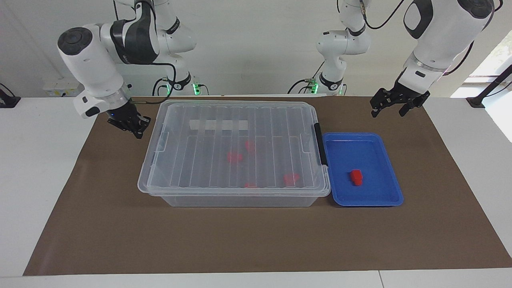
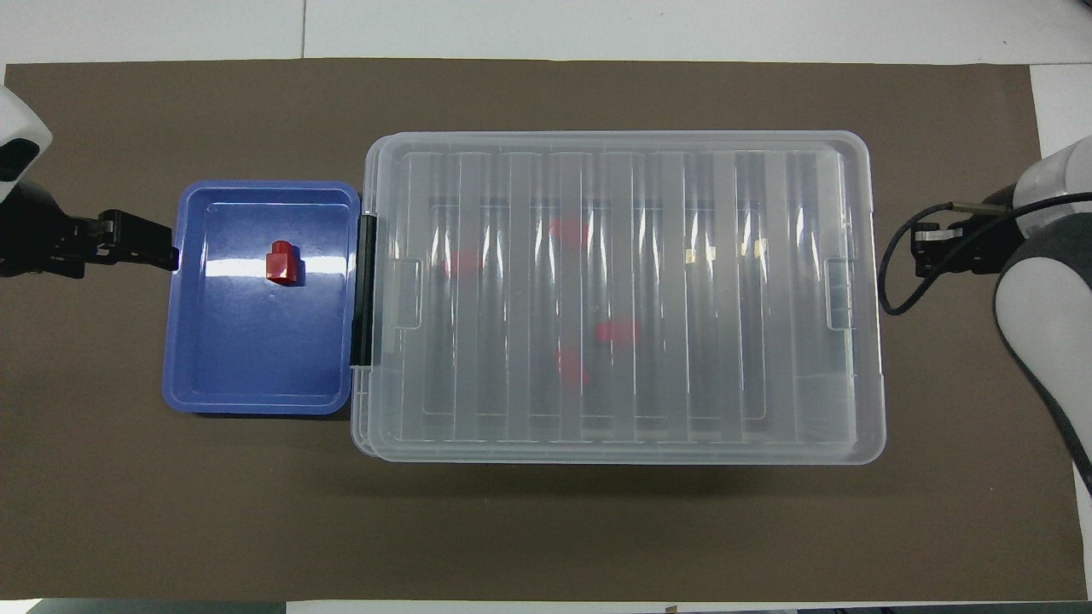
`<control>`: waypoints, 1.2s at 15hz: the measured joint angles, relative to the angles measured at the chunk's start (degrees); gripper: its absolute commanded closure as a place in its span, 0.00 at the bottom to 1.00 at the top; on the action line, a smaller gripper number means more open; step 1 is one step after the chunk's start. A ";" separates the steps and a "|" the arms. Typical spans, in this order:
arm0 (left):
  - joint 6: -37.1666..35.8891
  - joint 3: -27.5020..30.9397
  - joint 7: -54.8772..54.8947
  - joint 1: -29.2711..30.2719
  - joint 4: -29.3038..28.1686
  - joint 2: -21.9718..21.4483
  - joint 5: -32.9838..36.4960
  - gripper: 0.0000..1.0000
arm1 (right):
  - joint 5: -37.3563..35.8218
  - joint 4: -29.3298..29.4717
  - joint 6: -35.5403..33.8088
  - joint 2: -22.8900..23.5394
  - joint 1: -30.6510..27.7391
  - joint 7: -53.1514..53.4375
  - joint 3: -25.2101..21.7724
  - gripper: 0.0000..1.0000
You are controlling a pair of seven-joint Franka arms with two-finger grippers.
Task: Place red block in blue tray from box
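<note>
Already resting in the blue tray point(image 1: 390, 200), toward its middle: red block point(image 1: 356, 177), long axis running toward the robots. Nearer to the left gripper point(image 1: 394, 106), jaws spread and empty, above the counter. Right gripper point(image 1: 134, 128) beside the closed box point(image 1: 236, 160), jaws shut.

Left tool point(image 1: 390, 107) spread; right tool point(image 1: 129, 125) low.
</note>
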 measured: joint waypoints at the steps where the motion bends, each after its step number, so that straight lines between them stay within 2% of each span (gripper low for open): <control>1: 0.00 0.00 0.00 0.00 0.00 0.00 0.00 0.00 | -0.01 1.73 -2.65 -0.08 -0.57 0.00 -0.15 1.00; 2: 0.00 0.00 0.00 0.00 0.00 0.00 0.00 0.00 | -0.01 3.09 -4.89 -0.15 -1.03 0.00 -0.43 0.91; 3: 0.00 0.00 0.00 0.00 0.00 0.00 0.00 0.00 | 0.02 3.99 -6.65 -0.22 -1.29 0.00 -0.88 0.58; 4: 0.00 0.00 0.00 0.00 0.00 0.00 0.00 0.00 | 0.07 4.41 -7.91 -0.38 -1.33 0.01 -1.62 0.01; 7: 0.00 0.00 0.00 0.00 0.00 0.00 0.00 0.00 | 0.15 4.50 -9.73 -1.26 -1.41 0.01 -3.20 0.00; 13: -0.07 -0.50 0.16 -0.22 0.01 -0.35 -0.02 0.00 | 0.15 4.50 -10.09 -1.73 -1.39 0.01 -3.30 0.00; 18: -0.85 -3.30 -0.40 -4.36 -0.05 -2.76 0.00 0.00 | 0.02 5.50 -9.05 -1.52 -1.38 -0.19 -3.27 0.00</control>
